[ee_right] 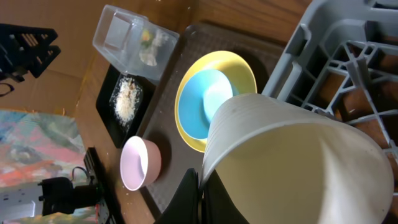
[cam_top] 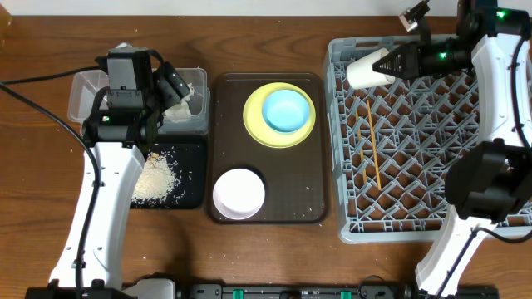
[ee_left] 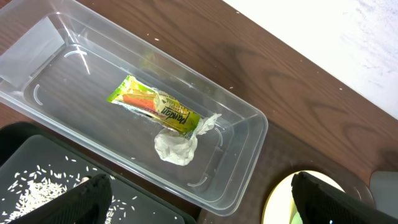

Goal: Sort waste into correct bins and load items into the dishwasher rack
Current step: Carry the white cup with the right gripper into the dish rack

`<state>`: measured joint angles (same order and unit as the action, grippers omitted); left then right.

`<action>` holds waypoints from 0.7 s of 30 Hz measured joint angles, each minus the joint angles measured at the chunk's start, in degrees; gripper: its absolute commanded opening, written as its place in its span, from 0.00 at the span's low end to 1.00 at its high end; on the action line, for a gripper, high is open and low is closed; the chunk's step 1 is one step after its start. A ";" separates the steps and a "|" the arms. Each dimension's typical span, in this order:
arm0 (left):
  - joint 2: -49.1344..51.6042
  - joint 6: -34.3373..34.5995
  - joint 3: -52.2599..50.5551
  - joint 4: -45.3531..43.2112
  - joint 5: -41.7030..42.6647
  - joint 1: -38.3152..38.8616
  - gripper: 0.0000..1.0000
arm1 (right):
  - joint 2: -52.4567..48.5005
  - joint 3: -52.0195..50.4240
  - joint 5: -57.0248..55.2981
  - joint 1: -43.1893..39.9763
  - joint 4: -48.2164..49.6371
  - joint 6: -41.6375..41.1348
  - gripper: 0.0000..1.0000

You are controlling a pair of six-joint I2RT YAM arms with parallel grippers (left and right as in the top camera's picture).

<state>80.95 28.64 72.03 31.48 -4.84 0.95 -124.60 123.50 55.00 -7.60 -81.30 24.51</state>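
Note:
My right gripper [ee_right: 202,193] is shut on the rim of the white cup [ee_right: 292,162], holding it on its side above the far left corner of the grey dishwasher rack [cam_top: 416,158]. Chopsticks [cam_top: 373,149] lie in the rack. My left gripper [ee_left: 205,208] hangs open and empty over the near edge of the clear tub [ee_left: 249,124], which holds the yellow-green wrapper [ee_left: 158,107] and the white tissue [ee_left: 176,146]. Rice crumbs [cam_top: 156,178] lie in the black tray [cam_top: 187,178]. The blue bowl [cam_top: 285,110] sits on the yellow plate [cam_top: 253,116]; the pinkish bowl [cam_top: 238,193] stands in front.
The plate and both bowls rest on a flat brown serving tray [cam_top: 266,212] between the bins and the rack. A few stray crumbs dot that tray. Wooden tabletop [cam_top: 33,166] shows to the left of the bins. The left arm covers part of the black tray.

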 measured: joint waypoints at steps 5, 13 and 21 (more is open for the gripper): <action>0.00 0.00 0.00 0.00 0.00 0.00 0.95 | -1.81 -0.04 0.13 0.00 0.20 0.00 0.01; 0.00 0.02 0.00 0.00 0.00 0.00 0.95 | -2.34 -0.13 0.28 0.00 0.13 0.00 0.01; 0.00 0.00 0.00 0.00 0.00 0.00 0.95 | -2.34 -0.13 0.33 0.00 -0.35 0.00 0.01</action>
<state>80.95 28.64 72.03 31.48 -4.84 0.95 -126.93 123.37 55.33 -7.60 -81.65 24.51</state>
